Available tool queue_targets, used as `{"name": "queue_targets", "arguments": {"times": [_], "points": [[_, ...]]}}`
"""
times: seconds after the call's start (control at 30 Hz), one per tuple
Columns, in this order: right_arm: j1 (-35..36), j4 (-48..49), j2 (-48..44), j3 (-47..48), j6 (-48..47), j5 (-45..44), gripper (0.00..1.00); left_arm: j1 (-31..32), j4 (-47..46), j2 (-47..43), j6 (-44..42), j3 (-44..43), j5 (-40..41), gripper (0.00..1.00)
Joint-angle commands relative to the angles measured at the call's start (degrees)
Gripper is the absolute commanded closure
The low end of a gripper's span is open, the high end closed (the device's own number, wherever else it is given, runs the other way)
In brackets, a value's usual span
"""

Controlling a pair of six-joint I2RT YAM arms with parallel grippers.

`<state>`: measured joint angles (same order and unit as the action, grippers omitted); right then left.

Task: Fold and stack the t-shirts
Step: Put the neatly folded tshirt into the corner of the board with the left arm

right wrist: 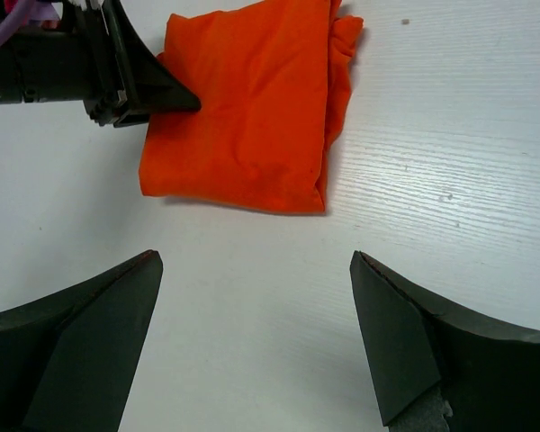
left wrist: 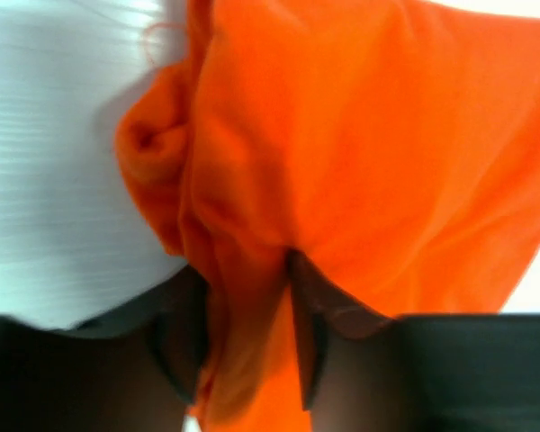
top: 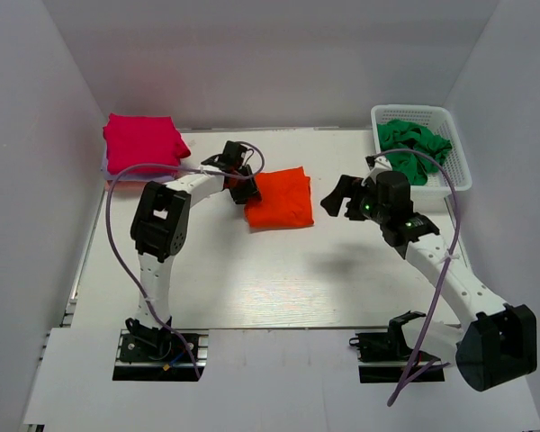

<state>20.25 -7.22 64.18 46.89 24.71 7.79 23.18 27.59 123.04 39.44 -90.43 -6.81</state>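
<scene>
A: Which step?
B: Fold looks done, judging by shape. The orange-red t-shirt (top: 281, 198) lies mid-table (top: 279, 279) as a compact rectangle, several layers thick. Reads as the pick-up-for-stacking stage.
A: Grippers?
B: L gripper (top: 245, 187) is at the shirt's left edge. Its fingers (left wrist: 308, 355) are closing on a bunch of cloth; wrist cam shows fabric between them. R gripper (top: 340, 200) sits off the shirt's right side, not touching, jaws spread wide, nothing in them.
A: Next move?
B: Prob carry it to the magenta t-shirts (top: 142, 142) at the far-left corner and set it on top. A one-edge grip means the rest may droop & unfold. Calls for a low, slow transfer, or R taking the opp. edge.
A: Cloth condition?
B: Top face fairly smooth, shallow creases. Right edge shows stacked folds, slightly uneven. Loose lump near the L grip. Wrist view is blurry, so can't say how many layers are being caught.
A: Others?
B: Green t-shirts (top: 414, 142) heaped unfolded in the white basket (top: 457, 148), far right.
</scene>
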Motion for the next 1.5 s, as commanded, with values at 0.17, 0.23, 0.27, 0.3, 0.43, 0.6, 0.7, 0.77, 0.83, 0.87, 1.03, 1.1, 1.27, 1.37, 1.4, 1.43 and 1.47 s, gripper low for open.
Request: {"name": "queue_targets", "arguments": {"times": [0.17,0.23,0.27,0.3,0.43,0.6,0.7,0.77,0.83,0.87,1.03,1.1,1.27,1.37,1.4,1.43,1.47], "points": [[-0.30,-0.77,-2.75,-0.93,-1.68,-5.59,0.09,1.52,-3.51,-0.43,-4.62,6.06,-1.89,0.88],[-0.39,-0.86,-2.75,-0.93,-1.51,-5.51,0.09,2.05,-1.76,-0.44,-7.52,3.96,-0.76,1.00],[-0.30,-0.95,-3.01,-1.01,-1.51,-5.68,0.09,2.05,-0.97,-0.44,-8.75,2.99,-0.05,1.00],[-0.30,-0.95,-2.92,-0.93,-1.33,-5.77,0.09,2.05,0.69,-0.44,-10.16,1.85,1.78,1.00],[-0.39,-1.30,-4.15,-1.19,-1.50,-7.00,0.09,2.05,3.51,-3.68,-17.71,-5.01,7.68,1.00],[-0.21,-1.83,-6.09,-1.89,-1.50,-7.62,0.09,0.20,4.13,-11.41,-27.29,-8.52,13.56,1.00],[-0.21,-2.62,-7.31,-1.72,-1.42,-9.72,0.09,0.20,4.13,-15.19,-32.48,-10.02,18.40,1.00],[-0.39,-3.41,-7.49,-1.72,-1.33,-10.77,0.09,-0.50,6.14,-15.20,-34.51,-12.30,19.19,1.00],[-0.39,-4.02,-8.46,-1.54,-1.33,-12.44,0.09,-1.03,8.78,-15.20,-37.23,-17.83,20.95,1.00],[-0.21,-4.20,-9.07,-1.54,-1.24,-12.80,0.09,-1.03,10.62,-14.33,-37.85,-19.68,22.79,1.00],[-0.47,-5.17,-11.62,-1.10,-0.63,-14.91,0.09,-3.57,11.35,-14.32,-44.17,-26.90,26.66,1.00],[-0.30,-5.78,-12.06,-0.40,-0.28,-15.43,0.09,-4.45,10.73,-15.11,-46.29,-28.83,27.45,1.00],[-0.30,-6.66,-13.47,0.74,0.51,-15.79,0.09,-8.66,9.59,-16.43,-52.96,-30.86,28.96,1.00],[-0.47,-6.92,-13.65,1.27,0.78,-15.88,0.09,-11.74,7.66,-17.66,-54.64,-30.86,28.96,1.00],[-0.30,-6.93,-13.65,1.71,0.69,-15.70,0.09,-12.54,7.65,-17.66,-54.65,-30.86,28.96,1.00],[-0.30,-6.67,-13.47,1.97,0.87,-15.35,0.09,-13.24,7.65,-17.66,-54.65,-31.55,28.26,1.00],[-0.21,-6.66,-13.47,2.15,0.78,-15.09,0.09,-13.86,8.35,-17.66,-54.65,-32.43,27.73,1.00]]}}
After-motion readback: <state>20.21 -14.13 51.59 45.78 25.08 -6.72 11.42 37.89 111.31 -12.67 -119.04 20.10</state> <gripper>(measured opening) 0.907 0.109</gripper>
